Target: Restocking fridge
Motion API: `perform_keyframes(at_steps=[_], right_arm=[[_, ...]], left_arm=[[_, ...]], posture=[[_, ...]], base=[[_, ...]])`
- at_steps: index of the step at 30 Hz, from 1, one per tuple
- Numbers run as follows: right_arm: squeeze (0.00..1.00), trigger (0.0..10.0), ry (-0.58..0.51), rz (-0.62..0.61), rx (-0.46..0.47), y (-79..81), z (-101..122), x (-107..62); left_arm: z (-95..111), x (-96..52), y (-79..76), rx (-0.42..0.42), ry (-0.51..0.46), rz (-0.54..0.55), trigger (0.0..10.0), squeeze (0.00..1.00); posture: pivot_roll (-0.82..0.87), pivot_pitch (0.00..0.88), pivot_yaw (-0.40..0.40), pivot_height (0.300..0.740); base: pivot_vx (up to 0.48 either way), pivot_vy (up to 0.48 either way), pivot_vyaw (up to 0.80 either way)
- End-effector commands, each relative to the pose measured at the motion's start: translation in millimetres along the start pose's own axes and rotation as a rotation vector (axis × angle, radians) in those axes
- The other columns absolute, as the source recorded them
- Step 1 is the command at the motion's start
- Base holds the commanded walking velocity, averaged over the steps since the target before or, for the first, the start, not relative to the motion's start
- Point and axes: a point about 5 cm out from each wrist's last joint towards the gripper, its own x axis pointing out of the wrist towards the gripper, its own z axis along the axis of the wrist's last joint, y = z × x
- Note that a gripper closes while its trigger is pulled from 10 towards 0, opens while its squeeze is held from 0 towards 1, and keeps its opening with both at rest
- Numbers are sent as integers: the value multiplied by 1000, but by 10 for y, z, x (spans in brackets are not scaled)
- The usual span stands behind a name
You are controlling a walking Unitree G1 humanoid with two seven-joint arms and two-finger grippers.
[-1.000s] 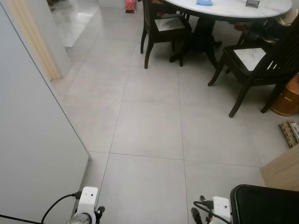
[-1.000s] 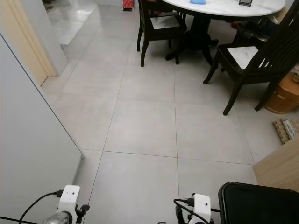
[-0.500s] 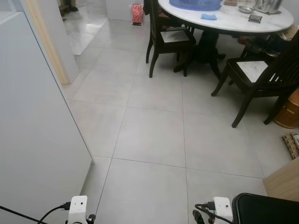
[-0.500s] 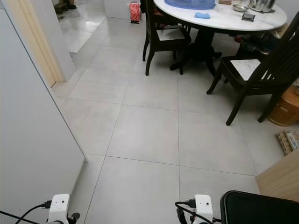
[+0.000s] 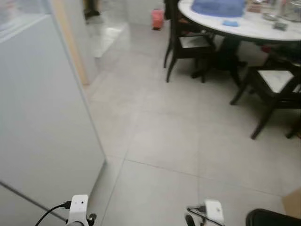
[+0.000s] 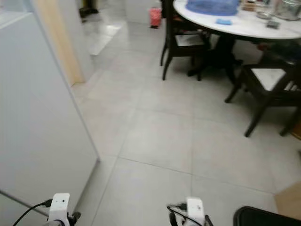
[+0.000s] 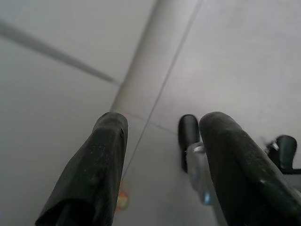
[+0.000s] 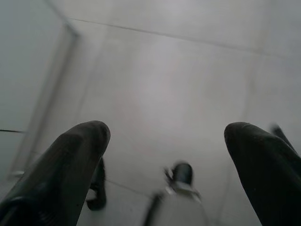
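Camera panned; fridge [image 5: 42, 117] beside left tool [image 7: 162, 160].

No readable text, label, brand, number or sign found in any view. Head views blurred; small items on round white-topped dining table [image 6: 244, 23] too indistinct for lettering to be made out. Red container [image 6: 155, 17] on floor beyond table: print, if any, illegible. Large pale grey panel [image 5: 42, 127] unmarked.
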Motion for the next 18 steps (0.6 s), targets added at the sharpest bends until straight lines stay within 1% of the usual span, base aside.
perform_keyframes(at_steps=[1, 6, 10, 11, 13, 15, 16, 17, 18], right_arm=[[0, 10000, 43, -21, 8, -25, -106, -26], [0, 10000, 71, -25, -14, -36, -157, -39], [0, 10000, 84, -35, -31, -88, -183, -58], [0, 10000, 86, -47, -31, -128, -196, -71], [0, 10000, 86, -56, -29, -162, -205, -83], [0, 10000, 86, -63, -23, -219, -220, -105], [0, 10000, 86, -71, -18, -290, -238, -133], [0, 10000, 86, -76, -17, -337, -259, -156], [0, 10000, 86, -76, -17, -337, -259, -156]], left_arm=[[-62, -13, 54, -14, 17, 15, 10000, 0], [-82, -19, 60, -33, 16, 22, 10000, 0], [-139, -28, 18, -51, 28, 21, 10000, 0], [-185, -36, -20, -49, 40, 12, 10000, 0], [-237, -45, -61, -41, 57, -3, 10000, 0], [-276, -53, -115, -2, 66, -22, 10000, 0], [-293, -58, -167, 27, 65, -38, 10000, 0], [-299, -60, -198, 30, 63, -48, 10000, 0], [-299, -60, -198, 30, 63, -48, 10000, 0]], posture=[[-170, 30, 13, 740], [-178, 31, -15, 740], [-188, 36, -29, 740], [-196, 40, -30, 740], [-201, 42, -32, 740], [-203, 49, -41, 740], [-200, 50, -50, 740], [-200, 50, -52, 740], [-200, 50, -52, 740]], base=[[0, 0, 800], [0, 0, 800], [0, 0, 800], [0, 0, 800], [0, 0, 800], [0, 0, 800], [0, 0, 800], [0, 0, 800], [0, 0, 800]])
